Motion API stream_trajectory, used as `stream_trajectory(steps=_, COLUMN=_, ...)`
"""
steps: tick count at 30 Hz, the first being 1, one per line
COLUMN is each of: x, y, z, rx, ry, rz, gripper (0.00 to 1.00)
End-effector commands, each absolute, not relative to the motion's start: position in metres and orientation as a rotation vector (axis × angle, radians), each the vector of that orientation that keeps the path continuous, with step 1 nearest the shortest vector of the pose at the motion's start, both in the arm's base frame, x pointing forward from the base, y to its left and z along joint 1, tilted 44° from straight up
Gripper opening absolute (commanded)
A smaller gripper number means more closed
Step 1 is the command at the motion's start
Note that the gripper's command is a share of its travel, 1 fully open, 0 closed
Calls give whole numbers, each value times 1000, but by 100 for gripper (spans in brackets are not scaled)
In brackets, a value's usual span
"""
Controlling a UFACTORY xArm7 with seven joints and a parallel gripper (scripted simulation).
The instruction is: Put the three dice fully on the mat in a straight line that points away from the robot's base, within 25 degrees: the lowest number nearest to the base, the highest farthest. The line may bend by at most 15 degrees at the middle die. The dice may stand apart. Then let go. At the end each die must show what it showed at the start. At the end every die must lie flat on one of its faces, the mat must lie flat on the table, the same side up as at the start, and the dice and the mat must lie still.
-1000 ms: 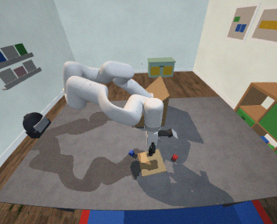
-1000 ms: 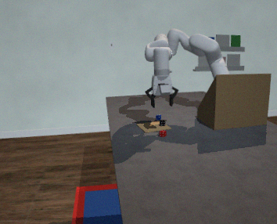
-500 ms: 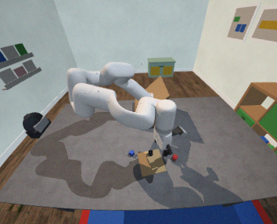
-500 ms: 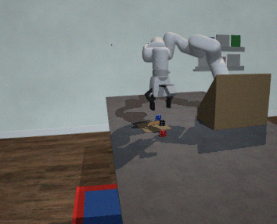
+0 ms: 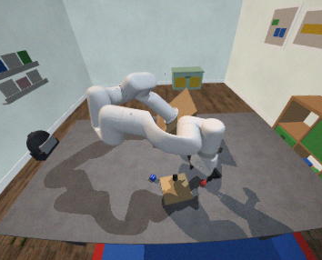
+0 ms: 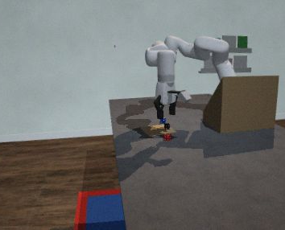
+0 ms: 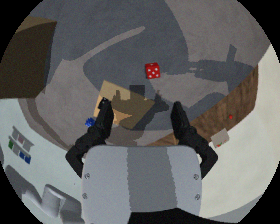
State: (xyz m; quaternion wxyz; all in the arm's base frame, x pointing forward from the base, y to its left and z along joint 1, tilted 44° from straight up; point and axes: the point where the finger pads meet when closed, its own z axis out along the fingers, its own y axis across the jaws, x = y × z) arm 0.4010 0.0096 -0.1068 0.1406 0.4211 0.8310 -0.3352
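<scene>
The red die [image 5: 203,183] [image 6: 167,137] [image 7: 152,71] lies on the table just right of the mat [image 5: 172,198] [image 6: 154,127] [image 7: 107,90] in the top view; its top seems to show five in the wrist view. The black die [image 5: 175,177] [image 6: 167,126] sits on the mat near its back edge; in the wrist view a fingertip mostly hides it. The blue die [image 5: 153,177] [image 6: 163,120] [image 7: 90,121] lies on the table left of the mat. The pips of the black and blue dice are too small to read. My gripper [image 6: 167,116] [image 7: 142,108] is open and empty, above the dice.
A tall brown wedge-shaped block [image 5: 185,104] [image 6: 247,104] [image 7: 23,62] stands on the table [image 5: 120,182] [image 6: 199,181], behind my arm in the top view. Shadows of the arm and gripper fall across the table and mat.
</scene>
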Motion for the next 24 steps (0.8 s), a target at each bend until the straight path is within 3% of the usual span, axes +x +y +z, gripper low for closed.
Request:
stream_trajectory(steps=1, x=406, y=25, z=-127, rx=1043, ry=2518, rz=-1037, gripper=100)
stream_trajectory(steps=4, x=405, y=28, z=-131, rx=1004, ry=2542, rz=-1050, gripper=100)
stream_trajectory(steps=5, x=405, y=28, z=-131, rx=1004, ry=2542, rz=-1050, gripper=42)
stream_trajectory(steps=24, x=405, y=28, z=-131, rx=1004, ry=2542, rz=-1050, gripper=42)
